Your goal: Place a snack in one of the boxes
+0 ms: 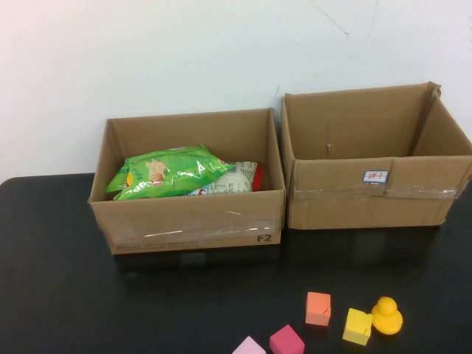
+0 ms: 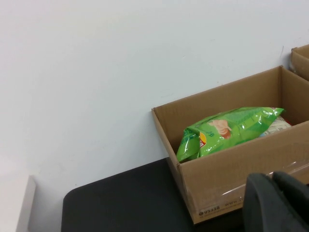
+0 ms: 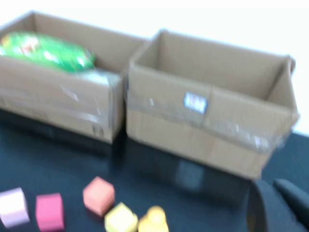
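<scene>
High view: glossy green snack bag (image 1: 168, 172) lies in left box (image 1: 188, 220); left gripper (image 2: 277, 203) and right gripper (image 3: 280, 205) clenched, holding nothing

Two cardboard boxes stood side by side against the wall at the back of the black surface (image 1: 59, 295). The left box (image 1: 192, 221) was largely filled by a green snack bag (image 1: 166, 171) lying over another packet (image 1: 232, 179). The right box (image 1: 369, 199) lay open from above. Near the front edge, an orange block (image 1: 318, 308), yellow block (image 1: 358, 326), pink block (image 1: 286, 341), pale pink block (image 1: 249, 346) and rubber duck (image 1: 386, 316) crowded the right side; the left front stood free.
</scene>
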You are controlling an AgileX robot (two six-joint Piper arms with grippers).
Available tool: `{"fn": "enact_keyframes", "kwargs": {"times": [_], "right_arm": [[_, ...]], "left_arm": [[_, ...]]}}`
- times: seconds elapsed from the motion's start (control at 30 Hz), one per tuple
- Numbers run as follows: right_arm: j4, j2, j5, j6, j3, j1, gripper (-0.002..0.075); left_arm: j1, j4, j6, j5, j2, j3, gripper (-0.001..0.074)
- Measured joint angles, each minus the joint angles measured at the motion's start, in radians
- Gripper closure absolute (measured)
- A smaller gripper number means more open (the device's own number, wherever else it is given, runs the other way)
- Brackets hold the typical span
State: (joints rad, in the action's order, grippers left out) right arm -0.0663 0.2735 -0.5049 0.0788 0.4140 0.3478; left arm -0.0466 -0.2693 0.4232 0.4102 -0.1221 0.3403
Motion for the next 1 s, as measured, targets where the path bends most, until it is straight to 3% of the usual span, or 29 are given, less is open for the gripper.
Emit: {"fn": "enact_keyframes", "kwargs": {"times": [0.23,1.0], "right_arm": [[-0.027,-0.051,0.03,-0.079,-0.101,0.0,0.0727],[-0.027,-0.051,0.044,-0.104,-0.104,0.0,0.0727]], "left_arm": [[0.0,0.0,0.0,0.0,0.0,0.0,0.0736],[0.0,0.0,0.0,0.0,0.0,-0.005,0.0736]]}}
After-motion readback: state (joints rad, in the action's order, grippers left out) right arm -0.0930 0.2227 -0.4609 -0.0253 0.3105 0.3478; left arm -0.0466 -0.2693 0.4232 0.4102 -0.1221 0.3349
